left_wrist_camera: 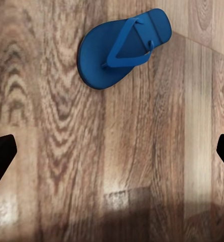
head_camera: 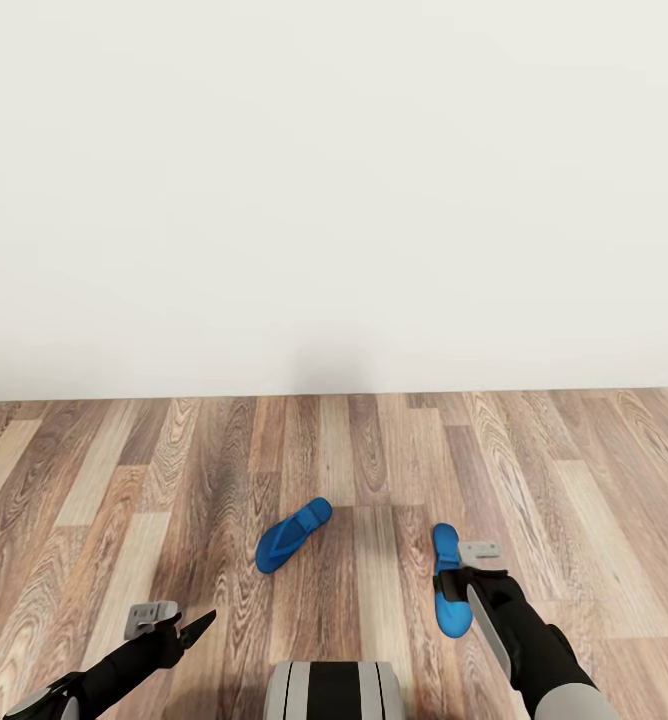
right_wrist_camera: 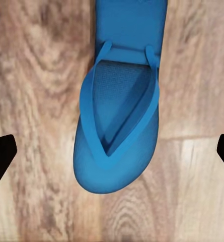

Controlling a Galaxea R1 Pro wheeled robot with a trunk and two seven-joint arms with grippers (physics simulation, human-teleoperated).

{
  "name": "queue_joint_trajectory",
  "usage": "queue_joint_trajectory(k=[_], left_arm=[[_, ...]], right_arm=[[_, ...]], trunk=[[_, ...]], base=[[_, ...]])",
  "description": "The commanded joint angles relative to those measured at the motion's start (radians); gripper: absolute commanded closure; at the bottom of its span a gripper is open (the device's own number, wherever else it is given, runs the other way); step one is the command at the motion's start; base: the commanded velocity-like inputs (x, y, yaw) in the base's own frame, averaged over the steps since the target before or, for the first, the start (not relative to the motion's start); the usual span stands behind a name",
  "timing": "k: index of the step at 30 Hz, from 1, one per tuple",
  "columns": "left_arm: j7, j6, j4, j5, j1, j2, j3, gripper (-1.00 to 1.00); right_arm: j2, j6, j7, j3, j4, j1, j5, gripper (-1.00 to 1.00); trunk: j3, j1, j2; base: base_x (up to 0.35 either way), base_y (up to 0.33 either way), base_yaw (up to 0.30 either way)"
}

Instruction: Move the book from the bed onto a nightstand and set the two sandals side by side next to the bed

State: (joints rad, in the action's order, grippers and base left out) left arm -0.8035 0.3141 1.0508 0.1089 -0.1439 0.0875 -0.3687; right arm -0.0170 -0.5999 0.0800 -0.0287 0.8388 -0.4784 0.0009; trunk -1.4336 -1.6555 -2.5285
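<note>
Two bright blue sandals lie apart on the wood plank floor [head_camera: 104, 480]. One sandal [head_camera: 292, 534] [left_wrist_camera: 124, 48] lies at an angle, ahead of my left gripper [head_camera: 182, 628] [left_wrist_camera: 112, 156], which is open, holds nothing, and hangs low over bare floor. The other sandal [head_camera: 448, 560] [right_wrist_camera: 119, 116] lies straight, partly covered by my right arm. My right gripper [head_camera: 466, 592] [right_wrist_camera: 112, 154] hovers right above it, open, with a finger on each side and no visible contact. The book, the bed and the nightstand are out of view.
A plain white wall [head_camera: 334, 200] stands close ahead, meeting the floor just beyond the sandals. My grey base [head_camera: 334, 690] shows at the bottom edge. Plank floor stretches to both sides.
</note>
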Motion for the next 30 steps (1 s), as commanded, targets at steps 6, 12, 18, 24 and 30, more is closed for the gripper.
queue_joint_trajectory(k=[6,12,18,24,30], left_arm=[[-0.003,0.01,0.0,0.008,0.0,0.0,-0.001,-1.0],[-0.002,0.01,0.0,0.008,0.0,0.0,-0.001,-1.0],[-0.002,0.01,0.0,0.008,0.0,0.0,-0.001,-1.0],[-0.002,0.01,0.0,0.008,0.0,0.0,-0.001,-1.0],[-0.002,0.01,0.0,0.008,0.0,0.0,-0.001,-1.0]], right_arm=[[0.002,-0.002,0.004,-0.005,0.001,0.0,0.001,-1.0],[0.004,-0.001,0.004,-0.005,0.0,0.0,0.001,-1.0],[0.006,-0.001,0.004,-0.006,0.0,0.0,0.005,-1.0],[0.006,-0.001,0.005,-0.007,0.0,0.0,0.006,-1.0],[0.005,-0.001,0.004,-0.007,0.001,0.0,0.005,-1.0]], trunk=[[-0.001,0.0,0.0],[-0.001,0.0,0.0],[-0.001,0.0,0.0],[-0.001,0.0,0.0],[-0.024,-0.003,-0.002]], base=[[0.0,0.0,0.0],[0.0,0.0,0.0],[0.0,0.0,0.0],[0.0,0.0,0.0],[0.0,0.0,0.0]])
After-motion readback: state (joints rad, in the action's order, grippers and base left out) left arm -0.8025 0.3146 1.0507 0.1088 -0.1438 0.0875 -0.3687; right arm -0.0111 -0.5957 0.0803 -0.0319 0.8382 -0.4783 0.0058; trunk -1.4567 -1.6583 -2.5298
